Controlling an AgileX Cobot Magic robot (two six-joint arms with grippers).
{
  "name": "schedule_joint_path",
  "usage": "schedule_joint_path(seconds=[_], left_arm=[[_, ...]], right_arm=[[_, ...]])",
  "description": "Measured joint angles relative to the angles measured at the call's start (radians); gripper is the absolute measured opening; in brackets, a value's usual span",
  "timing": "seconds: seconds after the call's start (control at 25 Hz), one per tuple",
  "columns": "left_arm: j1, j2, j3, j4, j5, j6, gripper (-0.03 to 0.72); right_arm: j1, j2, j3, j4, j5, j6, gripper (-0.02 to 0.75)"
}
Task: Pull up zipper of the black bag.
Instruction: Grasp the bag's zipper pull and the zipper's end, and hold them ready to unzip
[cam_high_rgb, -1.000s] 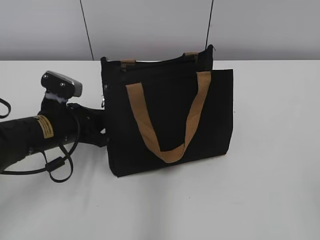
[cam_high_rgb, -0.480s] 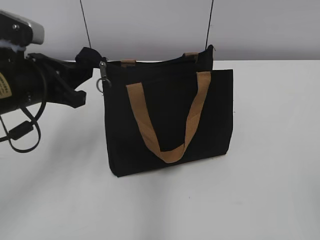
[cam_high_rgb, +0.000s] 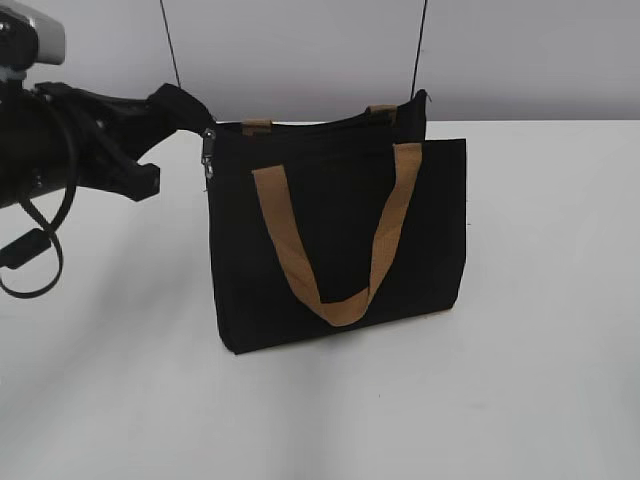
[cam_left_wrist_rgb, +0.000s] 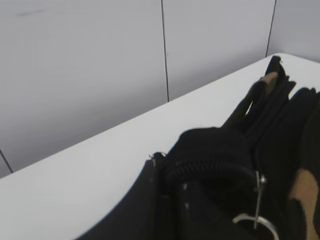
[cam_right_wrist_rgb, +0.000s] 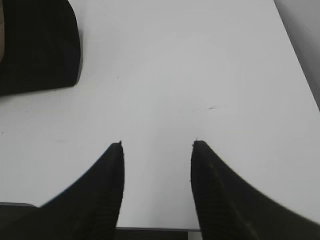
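While a black bag (cam_high_rgb: 338, 235) stands upright near the middle of a white table (cam_high_rgb: 540, 380), the left gripper (cam_high_rgb: 185, 112) reaches in from the left at the height of the bag's top left corner. The bag is a rectangular fabric tote with a tan strap handle (cam_high_rgb: 335, 240) hanging in a loop down its front face; two short tan tabs show along its top edge. Nothing inside the bag can be seen from any view.

The zipper (cam_high_rgb: 208, 152), a small silver slider with a dangling pull, sits at the bag's upper left corner, right at the tip of the left gripper. In the side view the gripper's fingers meet the bag's corner, but whether they pinch the zipper or the fabric cannot be told.

The left wrist view is much closer: black fabric bunches over a curved zip track, and the silver zipper (cam_left_wrist_rgb: 258, 200) with its ring hangs just to the right. The gripper's own fingers are hard to separate from the dark fabric.

The right wrist view shows what the side view does not: the right gripper (cam_right_wrist_rgb: 156, 145) hovers over bare table, fingers spread apart and holding nothing, with a rounded corner of the bag (cam_right_wrist_rgb: 40, 45) at the upper left.
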Motion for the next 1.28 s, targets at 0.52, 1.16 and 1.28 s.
schedule_joint_path(seconds=[0.52,1.16,1.28], left_arm=[[0.0,-0.113,0.0,0.014,0.005,-0.013,0.022],[-0.011,-0.113,0.0,0.014,0.008,-0.014,0.022],[-0.011,-0.113,0.0,0.014,0.008,-0.014,0.022]], right_arm=[[0.005,0.248,-0.002,0.33,-0.008,-0.267,0.347],[0.305,0.975,-0.092,0.863,-0.458,-1.014,0.347],[0.368,1.124,-0.176,0.936,-0.472,-1.126,0.347]])
